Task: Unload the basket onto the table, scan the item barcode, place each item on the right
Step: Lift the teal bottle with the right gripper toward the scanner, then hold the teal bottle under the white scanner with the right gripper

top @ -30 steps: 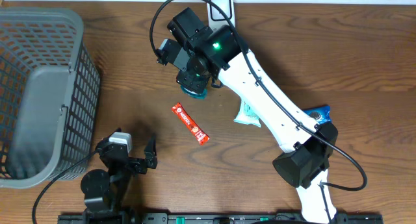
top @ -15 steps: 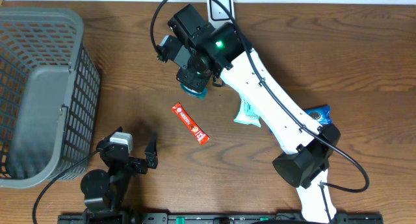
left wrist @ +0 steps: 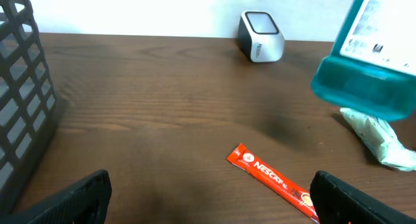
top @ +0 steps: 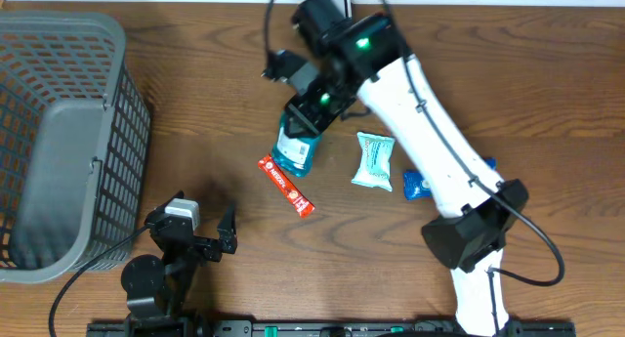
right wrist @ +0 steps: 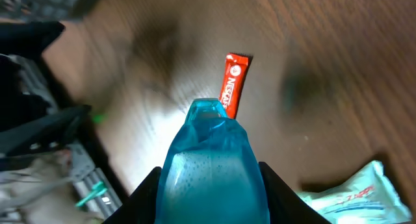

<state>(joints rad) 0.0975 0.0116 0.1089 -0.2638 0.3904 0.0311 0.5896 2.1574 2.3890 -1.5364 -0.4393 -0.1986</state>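
Currently | right jaws clamp teal bottle (top: 293, 153) | aloft near red sachet (top: 286, 186)

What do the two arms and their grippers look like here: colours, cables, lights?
The right arm has white links, black joint housings, a lit green light near the wrist and a black cable looping along it. The right gripper has black fingers. The left arm is black with a light grey block on top and a black cable; the left gripper also has black fingers.

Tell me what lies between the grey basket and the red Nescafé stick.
Nothing. Only bare table separates the basket from the stick, and the overhead view shows this most clearly.
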